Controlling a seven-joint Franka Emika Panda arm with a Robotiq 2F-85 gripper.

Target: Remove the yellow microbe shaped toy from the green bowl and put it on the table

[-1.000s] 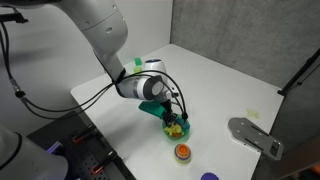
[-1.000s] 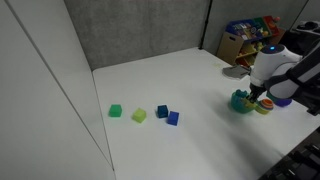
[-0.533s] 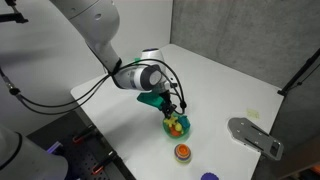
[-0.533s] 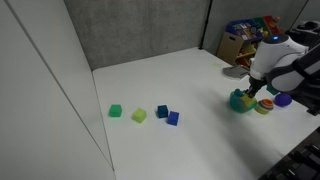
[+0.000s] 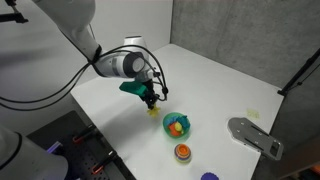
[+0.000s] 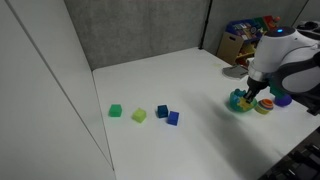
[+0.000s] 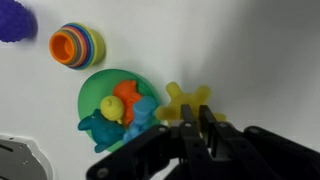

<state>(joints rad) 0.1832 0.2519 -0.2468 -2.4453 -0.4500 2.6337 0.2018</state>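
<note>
My gripper (image 5: 150, 101) is shut on the yellow microbe shaped toy (image 5: 152, 111) and holds it well above the white table (image 5: 215, 85), beside the green bowl (image 5: 187, 122) and outside its rim. In the wrist view the toy (image 7: 186, 98) sits between the fingertips (image 7: 195, 116), right of the bowl (image 7: 98, 83). The bowl still holds orange and blue toys. In an exterior view the gripper (image 6: 258, 98) hangs by the bowl (image 6: 238, 103); the toy is not clear there.
A striped orange-red round container (image 5: 182, 152) (image 7: 76, 45) and a purple toy (image 7: 12, 20) lie near the bowl. A grey bracket (image 5: 255, 136) sits at the table edge. Green, yellow-green and two blue blocks (image 6: 139, 115) lie far across the table.
The gripper has lifted the yellow toy out of the green bowl and carried it sideways away from the bowl and up.
</note>
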